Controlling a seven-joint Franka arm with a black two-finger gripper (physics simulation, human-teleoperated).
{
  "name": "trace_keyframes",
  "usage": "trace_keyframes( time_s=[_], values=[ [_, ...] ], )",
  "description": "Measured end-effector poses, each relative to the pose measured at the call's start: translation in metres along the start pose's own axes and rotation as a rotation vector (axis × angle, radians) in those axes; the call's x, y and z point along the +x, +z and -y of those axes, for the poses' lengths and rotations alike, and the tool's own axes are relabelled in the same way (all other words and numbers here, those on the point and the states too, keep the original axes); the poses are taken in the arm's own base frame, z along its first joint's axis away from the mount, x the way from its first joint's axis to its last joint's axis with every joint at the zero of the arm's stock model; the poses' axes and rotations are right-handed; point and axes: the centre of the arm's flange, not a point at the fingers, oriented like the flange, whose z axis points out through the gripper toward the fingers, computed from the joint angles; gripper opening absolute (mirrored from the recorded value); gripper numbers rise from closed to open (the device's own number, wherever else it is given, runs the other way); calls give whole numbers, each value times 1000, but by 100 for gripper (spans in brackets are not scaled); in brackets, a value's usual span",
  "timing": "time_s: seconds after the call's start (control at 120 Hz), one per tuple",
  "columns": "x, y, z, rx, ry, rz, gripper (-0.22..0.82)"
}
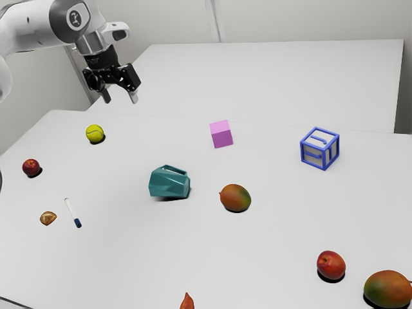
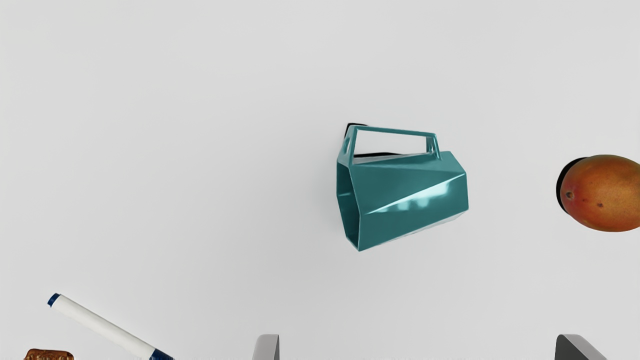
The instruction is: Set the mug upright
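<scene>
The wide white table (image 1: 129, 264) bears everything, with the mug as landmark. The white robot arm (image 1: 32, 29) enters on the exterior view's left, and its black two-finger claw (image 1: 120, 98) hangs above the table, beyond the mug and toward that side. The fingers stand wide apart with nothing between them.

The teal, faceted, glossy mug (image 2: 410, 200) lies on its side on the table, base toward the nearer mango, mouth facing away from it, angular handle on the side away from the fingertips.

Beyond the mug, toward the exterior view's right, sits a blue-edged block with pale faces (image 1: 320, 148). One oval, orange-green mango (image 1: 235, 198) is near the mug's base; another (image 1: 388, 290) is well apart, closer to the camera. A pink cube (image 1: 221, 134) rests beyond the mug. A round red-orange fruit (image 1: 331, 264) lies between mug and farther mango.

Toward the exterior view's left of the mug are a yellow-green tennis ball (image 1: 94, 134), a small dark red apple (image 1: 31, 167), a white marker with dark blue ends (image 2: 105, 322) and a brown, lumpy piece (image 2: 50, 355).
</scene>
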Motion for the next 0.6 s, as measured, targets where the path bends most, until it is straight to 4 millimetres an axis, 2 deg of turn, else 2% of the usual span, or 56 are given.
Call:
trace_keyframes(
  time_s=[0.258, 0.4, 0.508, 0.6],
  values=[
    [-3, -3, 0, -1, -1, 0, 60],
    [-9, 25, -3, -49, -10, 50, 60],
    [-12, 38, -4, -110, -22, 67, 60],
    [-16, 56, 13, -196, -63, 87, 60]
  ],
)
